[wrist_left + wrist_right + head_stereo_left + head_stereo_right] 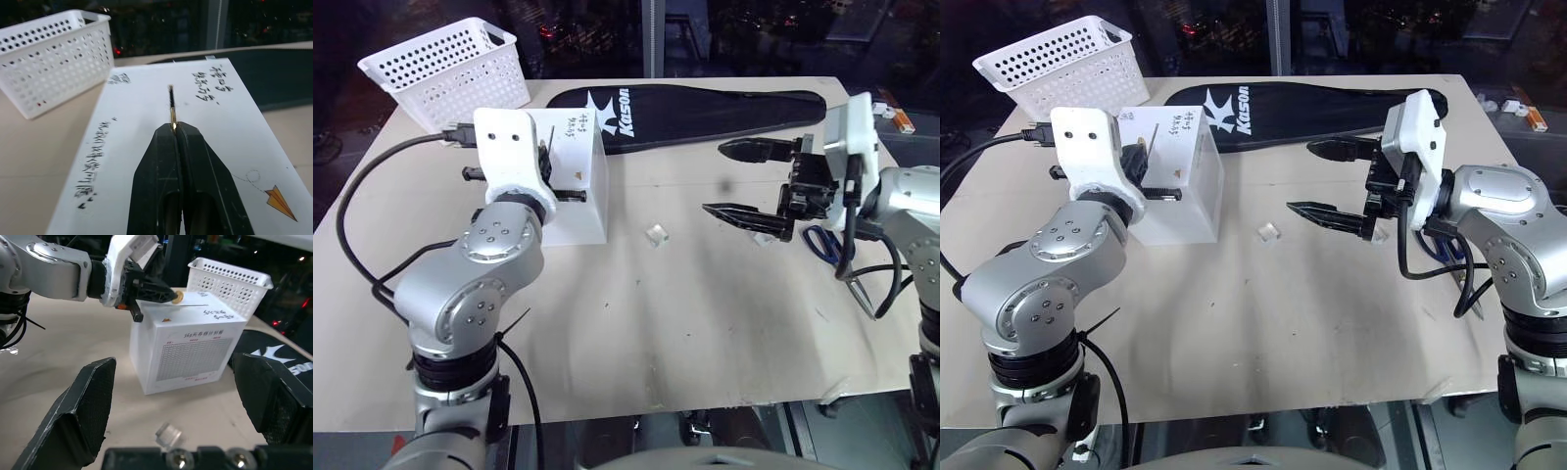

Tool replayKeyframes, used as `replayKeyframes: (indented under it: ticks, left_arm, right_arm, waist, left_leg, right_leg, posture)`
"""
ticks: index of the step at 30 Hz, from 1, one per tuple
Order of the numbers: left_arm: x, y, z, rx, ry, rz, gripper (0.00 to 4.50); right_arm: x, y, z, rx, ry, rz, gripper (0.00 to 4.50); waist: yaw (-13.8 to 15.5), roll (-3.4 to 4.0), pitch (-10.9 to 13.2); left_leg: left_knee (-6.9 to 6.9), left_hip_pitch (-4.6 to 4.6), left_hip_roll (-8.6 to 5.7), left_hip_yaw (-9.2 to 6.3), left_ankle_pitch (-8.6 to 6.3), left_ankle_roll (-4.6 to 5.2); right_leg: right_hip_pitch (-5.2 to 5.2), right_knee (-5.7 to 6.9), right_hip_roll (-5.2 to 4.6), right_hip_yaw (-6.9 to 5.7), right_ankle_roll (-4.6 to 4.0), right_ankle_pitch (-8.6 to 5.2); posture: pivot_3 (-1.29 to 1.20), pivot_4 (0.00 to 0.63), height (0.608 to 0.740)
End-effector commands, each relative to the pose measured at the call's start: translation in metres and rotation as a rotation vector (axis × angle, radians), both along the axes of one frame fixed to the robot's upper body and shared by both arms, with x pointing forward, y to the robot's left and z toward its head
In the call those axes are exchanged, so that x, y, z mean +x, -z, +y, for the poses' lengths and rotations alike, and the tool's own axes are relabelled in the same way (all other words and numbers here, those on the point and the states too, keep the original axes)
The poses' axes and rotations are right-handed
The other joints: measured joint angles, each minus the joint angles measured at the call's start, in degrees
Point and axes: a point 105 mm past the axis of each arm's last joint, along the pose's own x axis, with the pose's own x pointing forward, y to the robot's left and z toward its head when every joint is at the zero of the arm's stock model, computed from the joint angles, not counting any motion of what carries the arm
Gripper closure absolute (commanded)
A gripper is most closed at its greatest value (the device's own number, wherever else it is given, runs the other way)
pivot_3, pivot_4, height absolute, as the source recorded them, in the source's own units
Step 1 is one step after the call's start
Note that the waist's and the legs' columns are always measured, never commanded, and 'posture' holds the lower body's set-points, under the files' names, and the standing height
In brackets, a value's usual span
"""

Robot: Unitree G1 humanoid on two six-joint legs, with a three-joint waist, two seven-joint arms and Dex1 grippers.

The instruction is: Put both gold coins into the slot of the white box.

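Observation:
The white box (584, 196) stands on the table at the left, handwriting on its top. My left gripper (173, 128) is shut on a gold coin (179, 295), held edge-on just above the box's top. The coin's edge (173, 122) lines up with the thin dark slot (171, 95) right beyond it. My right gripper (712, 177) hangs open above the table to the right of the box, nothing between its fingers. A small clear squarish casing (657, 234) lies on the table between box and right gripper; I cannot tell whether it holds a coin.
A white perforated basket (450, 69) stands at the back left. A long black racket sleeve (705, 108) lies along the far edge. Blue-handled scissors (822, 243) lie under my right arm. A black cable (357, 196) loops beside my left arm.

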Motion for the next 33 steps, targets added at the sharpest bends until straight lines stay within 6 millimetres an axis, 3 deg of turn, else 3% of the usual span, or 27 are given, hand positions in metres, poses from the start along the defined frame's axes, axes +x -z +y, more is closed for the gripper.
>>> replayKeyframes:
  ticks: [1, 15, 19, 21, 22, 26, 31, 33]
  left_arm:
    - [0.0, -0.006, 0.005, -0.023, -0.024, -0.002, 4.5]
    - [0.004, -0.002, 0.008, -0.05, -0.057, 0.098, 4.5]
    - [0.002, -0.009, 0.009, -0.081, -0.061, 0.055, 3.34]
    - [0.0, -0.022, 0.006, -0.088, -0.041, -0.016, 2.41]
    - [-0.003, -0.029, 0.003, -0.097, -0.009, -0.054, 1.95]
    - [-0.037, -0.059, -0.02, -0.105, 0.338, -0.266, 1.95]
    - [-0.077, -0.03, -0.05, -0.142, 0.811, -0.19, 1.95]
    - [-0.085, -0.02, -0.052, -0.133, 0.891, -0.141, 1.12]
  right_arm:
    - [-0.008, -0.013, -0.004, 0.007, -0.002, -0.071, 0.4]
    - [-0.009, -0.012, -0.007, 0.0, 0.014, -0.08, 0.4]
    - [-0.009, -0.012, -0.008, 0.005, 0.019, -0.08, 0.3]
    - [-0.008, -0.011, -0.009, 0.002, 0.024, -0.078, 0.3]
    - [-0.009, -0.01, -0.009, -0.001, 0.027, -0.076, 0.3]
    - [-0.008, -0.003, -0.018, -0.009, 0.071, -0.063, 0.3]
    - [-0.011, 0.008, -0.034, -0.025, 0.136, -0.028, 0.3]
    - [-0.014, 0.013, -0.043, -0.03, 0.172, -0.01, 0.3]
  waist:
    - [0.0, 0.0, 0.0]
    - [0.0, 0.0, 0.0]
    - [0.0, 0.0, 0.0]
    - [0.0, 0.0, 0.0]
    - [0.0, 0.0, 0.0]
    - [0.0, -0.02, 0.0]
    - [-0.1, 0.04, 0.0]
    - [0.0, 0.03, 0.0]
  left_leg:
    - [0.01, 0.0, 0.0, 0.0, 0.0, 0.0]
    - [0.02, 0.02, 0.0, 0.01, 0.0, -0.01]
    - [0.02, 0.03, 0.0, 0.01, 0.01, -0.01]
    - [0.03, 0.02, 0.0, 0.01, 0.01, -0.01]
    - [0.04, 0.01, 0.0, 0.01, 0.01, -0.01]
    - [0.05, -0.04, 0.0, 0.02, 0.0, -0.02]
    - [0.03, 0.05, 0.0, 0.09, 0.0, -0.03]
    - [0.03, 0.04, 0.0, 0.03, 0.0, -0.03]
  right_leg:
    - [0.0, 0.01, 0.0, 0.0, 0.0, 0.0]
    - [0.01, 0.03, 0.0, 0.01, -0.04, 0.03]
    - [0.01, 0.04, 0.0, 0.01, -0.06, 0.03]
    - [0.01, 0.04, -0.01, 0.01, -0.06, 0.04]
    - [0.01, 0.04, -0.01, 0.01, -0.06, 0.04]
    - [0.0, 0.0, -0.03, 0.0, -0.07, 0.04]
    - [0.02, 0.03, -0.07, 0.03, -0.07, 0.04]
    - [0.02, 0.04, -0.06, -0.01, -0.07, 0.04]
  posture:
    - [0.0, 0.15, 0.738]
    - [0.0, 0.15, 0.738]
    - [0.0, 0.15, 0.738]
    - [0.0, 0.15, 0.738]
    - [0.0, 0.15, 0.738]
    - [0.0, 0.15, 0.738]
    - [0.0, 0.15, 0.738]
    - [0.0, 0.15, 0.738]
